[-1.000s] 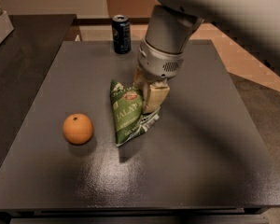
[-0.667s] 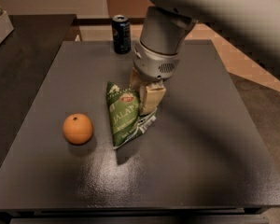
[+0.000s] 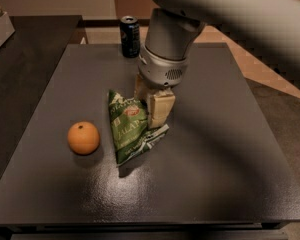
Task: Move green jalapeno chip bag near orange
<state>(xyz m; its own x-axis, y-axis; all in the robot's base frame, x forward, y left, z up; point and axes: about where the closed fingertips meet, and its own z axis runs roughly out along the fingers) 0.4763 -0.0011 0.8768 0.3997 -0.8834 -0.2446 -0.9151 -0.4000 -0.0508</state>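
Cream fingers (image 3: 160, 109): that's my end effector (image 3: 150, 112), pointing straight down over the middle of the worktop (image 3: 230, 134), under the fat grey wrist housing (image 3: 165, 59).
Grip: open at the right-hand edge of the green jalapeno chip bag (image 3: 126, 130), about halfway up it. One finger sits in front of the foil and the other behind, with a wide gap between them.
Bag vs end effector: most of the bag hangs out to the left of my fingers and a bit toward the camera. A crumpled corner pokes out below them on the right.
Bag contact: the lower end is down on the worktop and throws a dark shadow just under it. The upper part looks propped up rather than flat.
Bag direction: the long axis runs mostly far-to-near, leaning a touch left at the far end. The narrow tip points away toward the can (image 3: 130, 36), and the wider crinkled end faces the near edge. The lettering runs along that same length.
Orange (image 3: 83, 138): sits left of the bag, near it but with bare worktop between them.
Can: upright at the far edge, well apart from everything else.
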